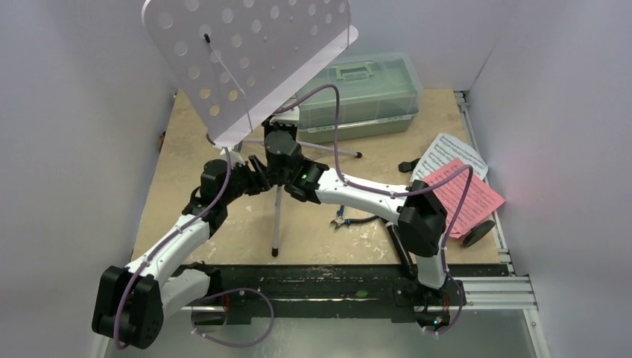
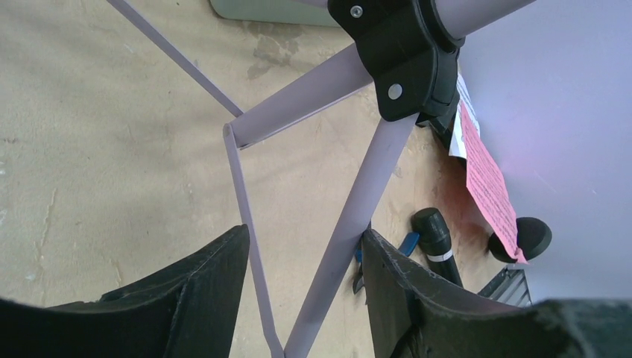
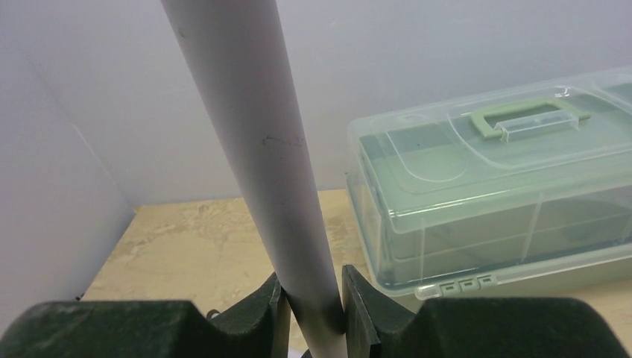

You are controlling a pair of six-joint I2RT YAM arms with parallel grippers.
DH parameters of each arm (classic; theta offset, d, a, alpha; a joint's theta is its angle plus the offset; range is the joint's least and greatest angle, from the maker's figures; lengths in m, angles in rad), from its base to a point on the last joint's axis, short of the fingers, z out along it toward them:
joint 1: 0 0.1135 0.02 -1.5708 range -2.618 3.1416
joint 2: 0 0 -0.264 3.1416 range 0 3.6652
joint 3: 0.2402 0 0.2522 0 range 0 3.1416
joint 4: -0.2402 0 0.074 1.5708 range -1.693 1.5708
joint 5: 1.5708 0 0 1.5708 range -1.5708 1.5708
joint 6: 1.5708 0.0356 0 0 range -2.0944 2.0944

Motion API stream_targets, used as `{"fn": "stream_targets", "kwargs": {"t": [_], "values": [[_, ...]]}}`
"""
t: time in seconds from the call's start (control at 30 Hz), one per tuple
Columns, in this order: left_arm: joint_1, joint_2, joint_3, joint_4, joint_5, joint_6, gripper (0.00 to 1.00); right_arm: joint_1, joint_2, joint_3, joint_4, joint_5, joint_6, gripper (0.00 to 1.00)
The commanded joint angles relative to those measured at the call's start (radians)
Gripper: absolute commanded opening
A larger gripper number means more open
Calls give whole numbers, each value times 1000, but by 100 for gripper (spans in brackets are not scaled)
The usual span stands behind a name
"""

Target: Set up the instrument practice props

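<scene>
The pale lilac music stand stands upright at the middle back of the table, its perforated desk (image 1: 246,52) high in the top view. My right gripper (image 1: 277,138) (image 3: 311,287) is shut on its pole (image 3: 253,127). My left gripper (image 1: 257,175) (image 2: 305,231) is open low down, with a tripod leg (image 2: 350,246) and a thin brace (image 2: 240,186) between its fingers; the right finger touches the leg. The pink sheet (image 1: 466,194) overlaps the white sheet (image 1: 447,153) at the right. The black microphone (image 2: 436,235) lies near the black round-based stand (image 1: 477,233).
A translucent green lidded toolbox (image 1: 365,93) (image 3: 507,186) stands at the back, right behind the stand. Blue-handled pliers (image 1: 350,220) lie under my right arm. White walls close in on the left, back and right.
</scene>
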Motion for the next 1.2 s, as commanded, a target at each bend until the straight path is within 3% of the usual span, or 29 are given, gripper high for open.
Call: {"fn": "stream_targets", "kwargs": {"t": [0.0,0.33,0.77,1.03,1.17], "values": [[19,42,44,-44,-256,64,54,3,-80,47,159,29,32,0],[21,55,58,-155,-393,95,46,-1,-146,-40,108,23,152,0],[23,42,-11,-126,-361,56,45,-1,-60,210,39,65,55,0],[27,38,30,-176,-397,79,57,-1,-40,237,35,113,13,0],[34,2,67,-174,-285,98,60,0,-51,166,35,61,50,0]]}}
